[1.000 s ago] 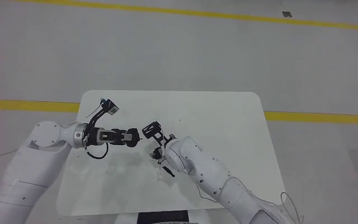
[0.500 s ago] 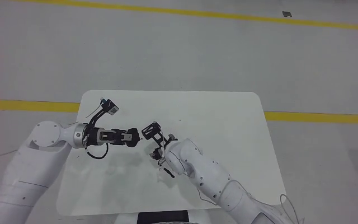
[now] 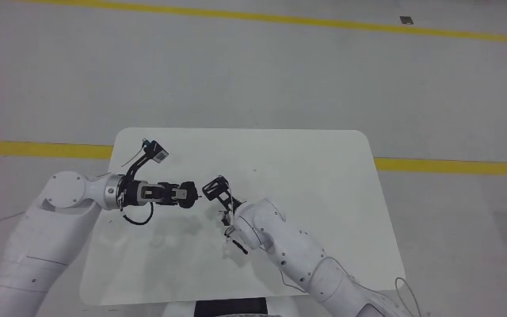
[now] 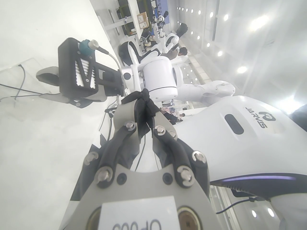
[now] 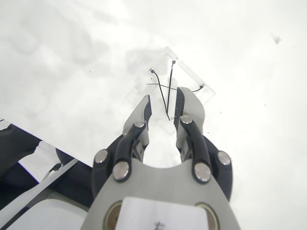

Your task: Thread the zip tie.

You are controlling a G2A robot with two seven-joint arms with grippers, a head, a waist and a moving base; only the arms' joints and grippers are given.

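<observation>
just beyond the right gripper [image 5: 163,98], spread and empty, three black zip ties [image 5: 168,89] lie crossed in a clear tray [image 5: 207,92] (picking one up looks like the step in hand; next calls for a narrow pinch on one strand). farther off, the left gripper [image 4: 144,95] is clenched, perhaps on a thin tie; its wrist label [image 4: 138,216] is cut off, illegible.
</observation>
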